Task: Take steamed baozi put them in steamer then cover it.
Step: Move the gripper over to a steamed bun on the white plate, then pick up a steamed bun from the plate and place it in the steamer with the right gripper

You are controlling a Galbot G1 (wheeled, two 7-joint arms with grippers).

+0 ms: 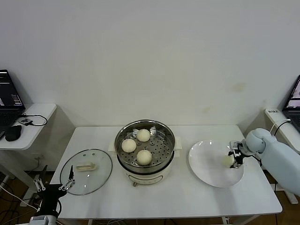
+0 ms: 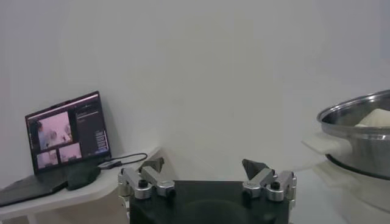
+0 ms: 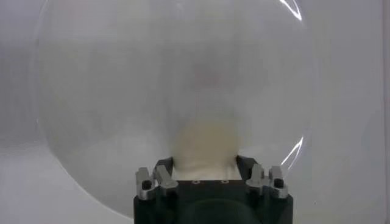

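table (image 1: 187,197): carries everything below
steamer (image 1: 145,146): centre of table
baozi in steamer (image 1: 144,157): three on the tray inside; one at front, one at left, one at back
cover (image 1: 86,171): flat on table, left of steamer, just beside it
plate (image 1: 211,164): on table, right of steamer, apart from it
fourth baozi (image 1: 228,160): on plate, toward its right edge
right end effector (image 1: 234,158): over plate's right part, fingers either side of fourth baozi
left end effector (image 1: 55,183): off table's front-left corner, near cover's edge
side desk (image 1: 35,123): left of table, laptop and mouse on it
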